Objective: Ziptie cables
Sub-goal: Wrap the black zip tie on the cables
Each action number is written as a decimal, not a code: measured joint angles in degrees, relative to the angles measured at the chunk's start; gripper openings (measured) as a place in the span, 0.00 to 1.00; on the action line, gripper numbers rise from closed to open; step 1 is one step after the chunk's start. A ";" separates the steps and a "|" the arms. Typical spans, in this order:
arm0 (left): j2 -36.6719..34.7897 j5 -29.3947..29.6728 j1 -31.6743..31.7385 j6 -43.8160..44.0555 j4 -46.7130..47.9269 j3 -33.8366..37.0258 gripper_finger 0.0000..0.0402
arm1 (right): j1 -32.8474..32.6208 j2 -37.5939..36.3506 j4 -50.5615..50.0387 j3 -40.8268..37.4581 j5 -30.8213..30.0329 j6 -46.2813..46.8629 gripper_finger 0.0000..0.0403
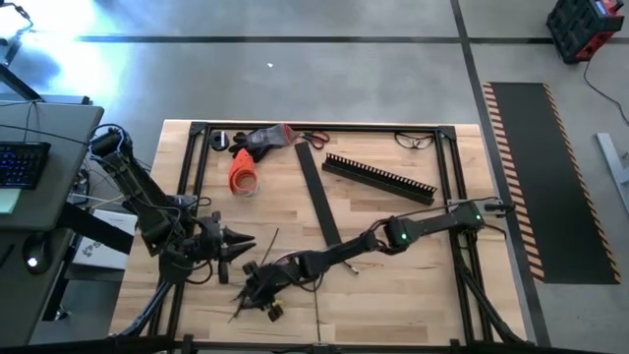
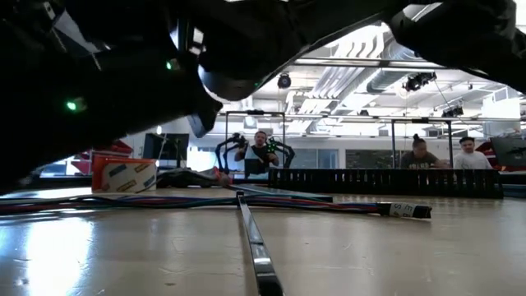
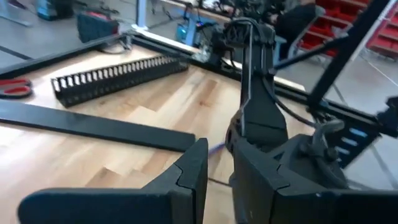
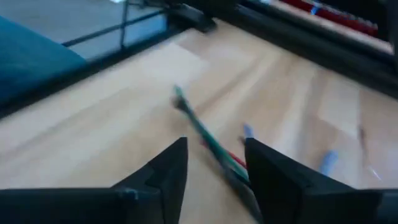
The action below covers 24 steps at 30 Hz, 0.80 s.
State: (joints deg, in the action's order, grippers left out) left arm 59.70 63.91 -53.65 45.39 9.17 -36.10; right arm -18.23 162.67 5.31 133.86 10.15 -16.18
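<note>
Cables [image 1: 257,287] lie in a loose bunch on the near part of the wooden table [image 1: 393,285]. Right gripper [image 4: 214,163] directly over them, fingers parted with a cable between, not clamped. Left gripper [image 1: 246,243] just beside the bunch, fingers slightly apart, gripping nothing visible

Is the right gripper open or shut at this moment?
Open. In its wrist view the right gripper shows a clear gap between its two dark fingers, with the cables lying in that gap, not clamped.

Left tool [image 1: 239,243] raised, fingers slightly parted, right tool [image 1: 257,282] low, fingers apart
</note>
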 joint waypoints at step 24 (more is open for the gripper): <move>0.02 0.54 1.82 5.52 0.20 0.00 0.14 | -1.26 -0.52 -2.38 0.94 9.23 -8.12 0.32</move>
State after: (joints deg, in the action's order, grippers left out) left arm 59.72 64.45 -51.83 50.91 9.37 -36.10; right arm -19.48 162.15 2.92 134.80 19.39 -24.30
